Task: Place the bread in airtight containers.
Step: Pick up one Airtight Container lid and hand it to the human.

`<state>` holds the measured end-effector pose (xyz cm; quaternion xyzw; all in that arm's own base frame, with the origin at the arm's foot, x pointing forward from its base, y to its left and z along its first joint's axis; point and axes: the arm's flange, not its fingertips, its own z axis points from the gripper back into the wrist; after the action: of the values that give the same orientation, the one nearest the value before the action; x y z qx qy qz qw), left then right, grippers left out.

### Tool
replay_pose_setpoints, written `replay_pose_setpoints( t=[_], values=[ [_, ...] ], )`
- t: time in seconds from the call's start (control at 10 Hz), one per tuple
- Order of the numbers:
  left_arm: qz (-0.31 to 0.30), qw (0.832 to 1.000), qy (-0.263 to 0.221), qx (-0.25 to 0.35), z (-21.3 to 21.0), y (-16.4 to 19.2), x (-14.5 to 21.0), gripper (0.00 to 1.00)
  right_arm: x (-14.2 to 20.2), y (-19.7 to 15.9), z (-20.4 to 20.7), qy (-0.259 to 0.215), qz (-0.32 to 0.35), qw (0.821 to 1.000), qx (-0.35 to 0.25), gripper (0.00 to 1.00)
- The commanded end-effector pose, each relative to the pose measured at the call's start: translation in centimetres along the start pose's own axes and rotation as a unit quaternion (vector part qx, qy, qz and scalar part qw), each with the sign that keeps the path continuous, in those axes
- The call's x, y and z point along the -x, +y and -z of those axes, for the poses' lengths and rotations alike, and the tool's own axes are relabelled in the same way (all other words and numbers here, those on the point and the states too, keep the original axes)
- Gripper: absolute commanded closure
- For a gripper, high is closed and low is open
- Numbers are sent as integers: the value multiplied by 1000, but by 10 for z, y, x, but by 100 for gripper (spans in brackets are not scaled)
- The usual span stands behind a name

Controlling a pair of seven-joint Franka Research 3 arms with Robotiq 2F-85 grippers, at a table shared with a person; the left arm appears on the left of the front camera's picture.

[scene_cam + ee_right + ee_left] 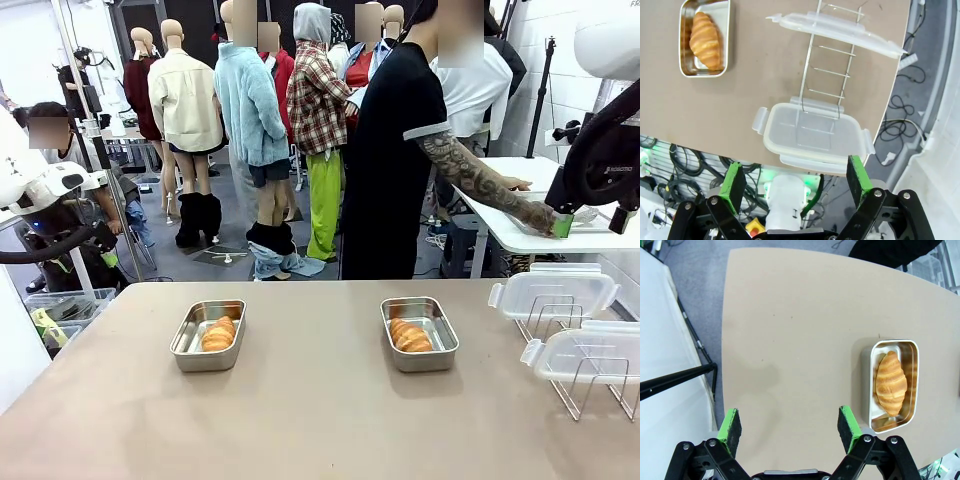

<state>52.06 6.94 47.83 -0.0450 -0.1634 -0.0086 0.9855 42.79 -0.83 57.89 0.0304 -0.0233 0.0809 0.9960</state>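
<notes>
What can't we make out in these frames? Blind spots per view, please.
- Front view: the near lid is cut off by the right edge, and the clasps on both lids are too small to read.
- Left wrist view: the left pan has most of its floor hidden under its croissant.
- Right wrist view: the right pan is cut off by the top edge. The wire rack has its lower end hidden under the near lid.

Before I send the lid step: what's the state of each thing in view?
Left pan: uncovered, holds left croissant.
Right pan: uncovered, holds right croissant.
Far lid: off, on neither pan.
Near lid: off, on neither pan.
Left gripper: fingers open, empty.
Right gripper: fingers open, empty.
</notes>
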Motion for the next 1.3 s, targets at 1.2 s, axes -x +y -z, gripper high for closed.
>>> replay_pose_setpoints(
  t=[1.2],
  values=[
    [3, 1000, 1, -5, -2, 1, 1, 0, -1, 1, -1, 6, 8, 1000, -3, 0]
  ],
)
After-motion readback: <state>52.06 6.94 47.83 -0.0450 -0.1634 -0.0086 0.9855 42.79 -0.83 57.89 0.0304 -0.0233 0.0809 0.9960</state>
